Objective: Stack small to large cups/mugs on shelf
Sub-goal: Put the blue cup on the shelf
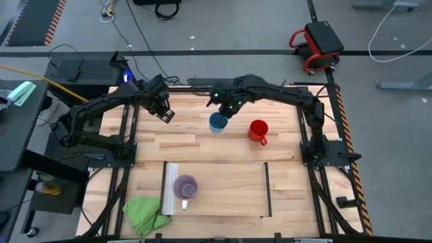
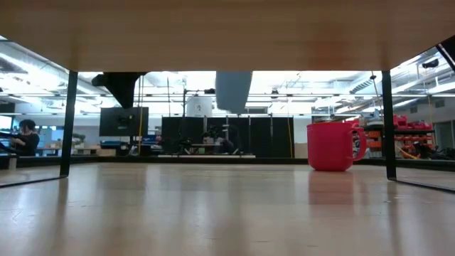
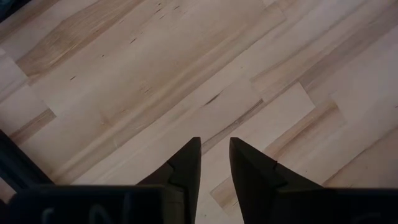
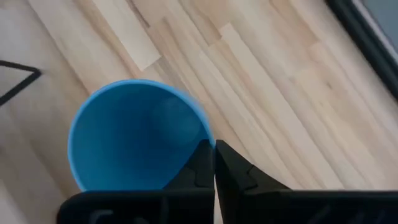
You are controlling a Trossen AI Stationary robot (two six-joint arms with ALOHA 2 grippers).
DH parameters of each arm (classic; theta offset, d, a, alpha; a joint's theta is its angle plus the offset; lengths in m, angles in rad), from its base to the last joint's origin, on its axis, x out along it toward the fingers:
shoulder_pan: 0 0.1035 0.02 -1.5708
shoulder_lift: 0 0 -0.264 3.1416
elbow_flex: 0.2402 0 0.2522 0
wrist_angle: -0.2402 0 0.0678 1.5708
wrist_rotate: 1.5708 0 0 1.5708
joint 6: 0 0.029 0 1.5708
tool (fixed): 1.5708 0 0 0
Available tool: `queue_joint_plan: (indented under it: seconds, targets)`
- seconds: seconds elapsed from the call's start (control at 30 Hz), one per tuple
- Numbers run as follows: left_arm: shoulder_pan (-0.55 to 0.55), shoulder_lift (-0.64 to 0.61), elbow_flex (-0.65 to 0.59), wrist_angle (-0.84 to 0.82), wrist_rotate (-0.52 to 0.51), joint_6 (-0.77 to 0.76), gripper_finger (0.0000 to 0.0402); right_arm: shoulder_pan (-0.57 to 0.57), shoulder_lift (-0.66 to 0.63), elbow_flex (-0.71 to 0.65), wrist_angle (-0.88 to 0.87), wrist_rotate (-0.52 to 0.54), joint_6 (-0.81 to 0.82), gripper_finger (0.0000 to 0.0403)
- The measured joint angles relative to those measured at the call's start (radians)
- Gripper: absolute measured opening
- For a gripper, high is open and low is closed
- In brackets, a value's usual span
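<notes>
The bright blue mug [image 1: 217, 124] hangs under my right gripper [image 1: 223, 112] over the far middle of the table; in the low view the blue mug [image 2: 233, 89] floats above the tabletop. The red mug [image 1: 258, 130] stands on its base to its right. The pale purple mug [image 1: 185, 187] stands upright on the shelf [image 1: 229, 192], near its silvery strip. My left gripper [image 1: 164, 113] hovers over bare wood at the far left, its fingers slightly open [image 3: 214, 149]. My right gripper [image 4: 214, 152] pinches the blue mug's rim [image 4: 202, 127], one finger inside the cup and one outside [image 4: 233, 168]. The fingers come from above, pointing down. The mug hangs upright below them, lifted clear of the table, its mouth open to the wrist view.
A green cloth [image 1: 145, 212] lies crumpled at the near left, beside the shelf's silvery strip [image 1: 171, 189]. Dark frame posts [image 2: 69, 121] stand along both table sides. Bare tabletop [image 1: 202, 145] lies between the mugs and the shelf.
</notes>
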State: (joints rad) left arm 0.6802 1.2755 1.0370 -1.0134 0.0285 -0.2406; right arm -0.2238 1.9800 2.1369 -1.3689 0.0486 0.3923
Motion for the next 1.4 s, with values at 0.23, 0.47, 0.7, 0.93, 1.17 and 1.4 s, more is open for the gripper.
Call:
queue_joint_plan:
  seconds: [0.23,0.47,0.7,0.93,1.17,1.4]
  targets:
    - [0.000,0.000,0.000,0.000,0.000,0.000,0.0085,0.037,-0.001,0.199,-0.208,-0.002,0.029,0.0000]
    - [0.000,0.000,0.000,0.000,0.000,0.000,0.0093,0.155,-0.022,0.212,-0.201,-0.043,0.076,0.0000]
    - [0.001,0.000,0.000,0.000,0.000,0.000,0.0094,0.292,-0.021,0.218,-0.202,-0.046,0.154,0.0000]
    - [0.001,0.000,0.000,0.014,0.000,0.000,0.0091,0.417,-0.021,0.219,-0.202,-0.047,0.285,0.0000]
    - [0.001,0.000,0.000,0.039,-0.001,-0.001,0.0083,0.517,-0.021,0.219,-0.176,-0.005,0.422,0.0000]
    - [0.001,0.000,0.000,0.066,-0.001,-0.016,0.0087,0.584,-0.001,0.220,-0.117,0.043,0.455,0.0000]
